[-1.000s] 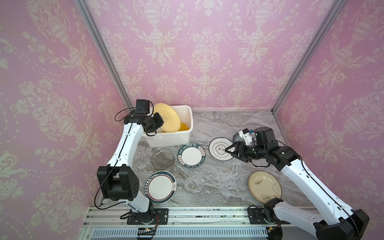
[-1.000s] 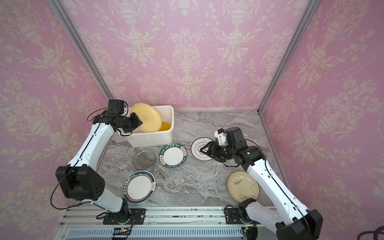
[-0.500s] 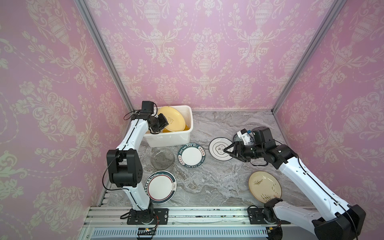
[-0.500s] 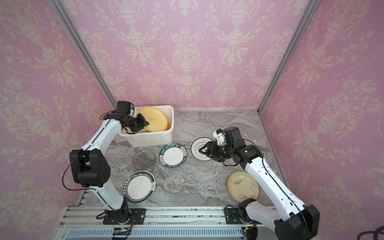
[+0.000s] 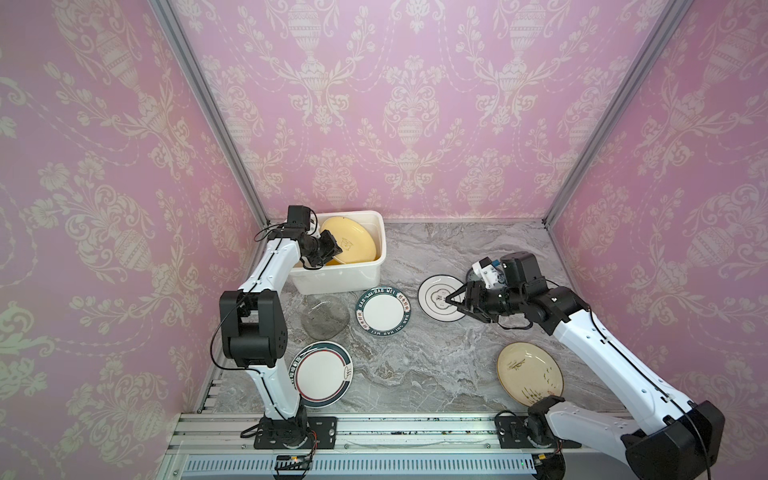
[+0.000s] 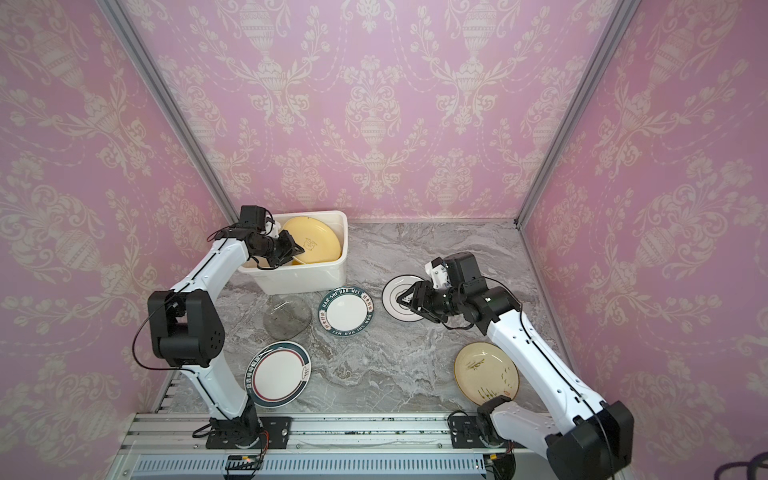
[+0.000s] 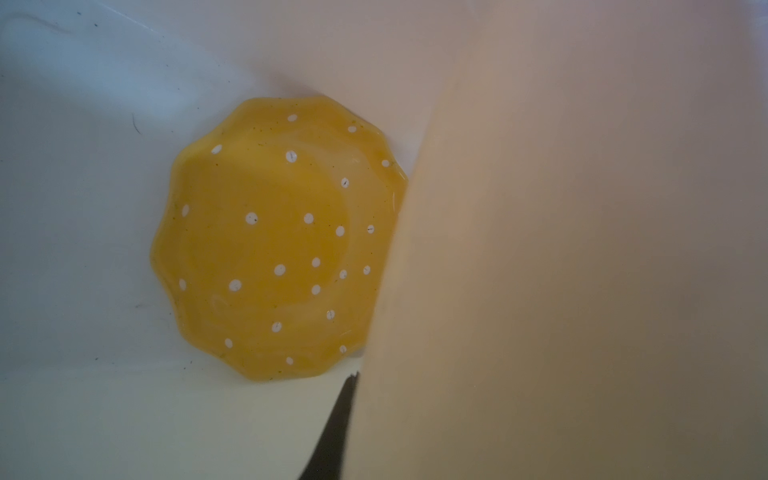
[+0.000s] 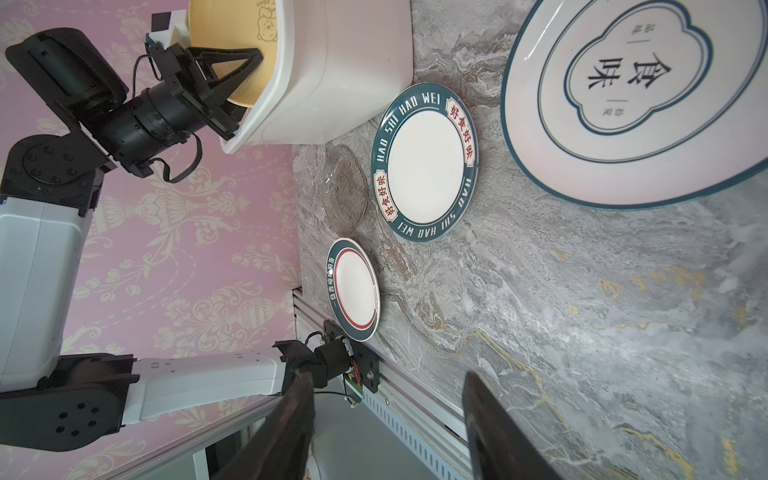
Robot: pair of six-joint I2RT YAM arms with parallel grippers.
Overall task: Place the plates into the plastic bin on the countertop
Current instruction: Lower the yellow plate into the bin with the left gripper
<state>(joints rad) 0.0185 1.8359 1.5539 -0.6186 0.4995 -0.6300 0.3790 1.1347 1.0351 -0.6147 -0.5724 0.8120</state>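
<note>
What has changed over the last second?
The left gripper, jaws clamped on the yellow plate, has carried it rightward and deeper into the plastic bin; nothing was let go. The right gripper still hovers open over the ringed white plate. Nothing else on the countertop moved.

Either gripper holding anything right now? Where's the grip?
Left gripper pinches the yellow plate by its rim. Right gripper is open, holding nothing.

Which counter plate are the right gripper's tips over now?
The white round plate with thin dark rings and black characters at its centre; the right gripper hangs over it. The lettered green-banded plate beside it lies clear.
</note>
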